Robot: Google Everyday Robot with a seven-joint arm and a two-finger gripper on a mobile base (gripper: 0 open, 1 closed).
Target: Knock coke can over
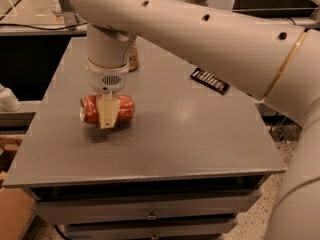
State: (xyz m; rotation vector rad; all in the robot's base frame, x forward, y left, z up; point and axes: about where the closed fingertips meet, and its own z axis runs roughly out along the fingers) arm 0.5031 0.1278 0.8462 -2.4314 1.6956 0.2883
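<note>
The red coke can (126, 108) lies on its side at the left middle of the grey table (165, 144), its silver end pointing left. My gripper (107, 116) comes straight down over it from the big white arm. One cream finger (107, 113) crosses the front of the can's middle, and the other finger is hidden behind the can. The fingers are opening to release the can. A dark shadow lies on the table just under it.
A bronze-brown can (133, 58) stands upright behind my wrist, partly hidden by it. A flat black packet (210, 80) lies at the back right of the table. Drawers sit under the table's front edge. A cardboard box (12, 214) is on the floor at the lower left.
</note>
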